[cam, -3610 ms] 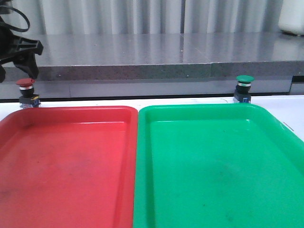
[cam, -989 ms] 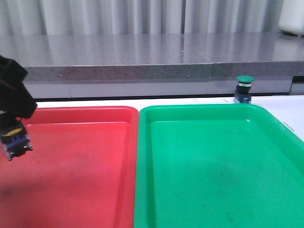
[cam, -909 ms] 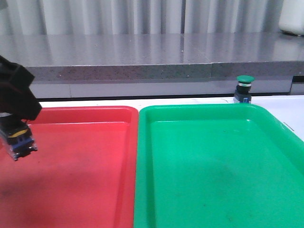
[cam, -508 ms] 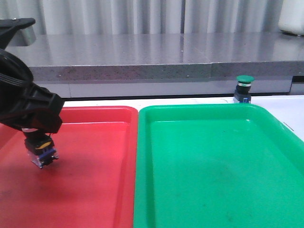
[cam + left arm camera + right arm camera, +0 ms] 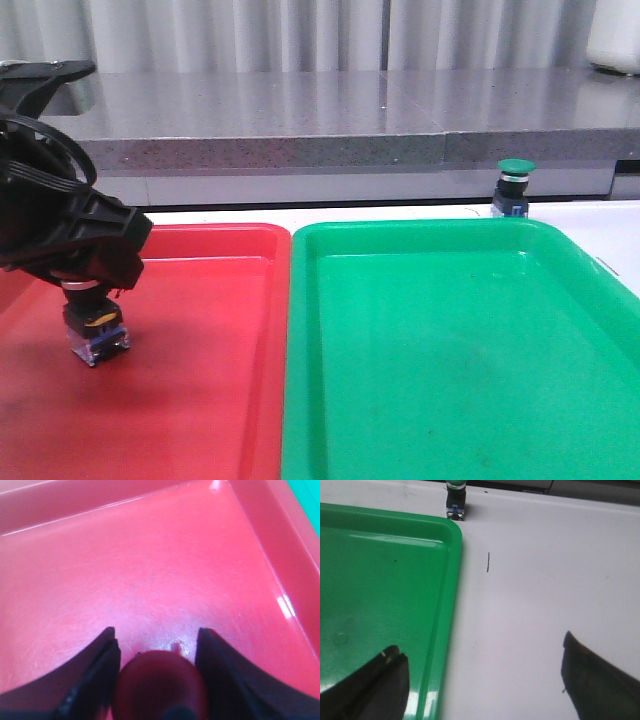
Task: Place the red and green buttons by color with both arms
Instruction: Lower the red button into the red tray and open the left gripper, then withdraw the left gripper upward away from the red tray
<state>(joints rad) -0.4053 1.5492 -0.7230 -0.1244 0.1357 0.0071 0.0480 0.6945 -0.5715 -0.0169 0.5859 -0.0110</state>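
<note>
Left pincer (image 5: 157, 675) grips our red button (image 5: 93, 325) over red tray (image 5: 200, 400), frame left; right pincer (image 5: 485, 680) wide, holding nothing.

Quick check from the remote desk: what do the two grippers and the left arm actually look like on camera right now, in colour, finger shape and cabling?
The left gripper is a matte black, angular block with black cables looping over it. Its fingers are black, broad and curved, tapering toward the tips. The right gripper shows only in its wrist view: two dark, wedge-shaped fingers with rounded ends. No markings or labels are readable on either.
</note>
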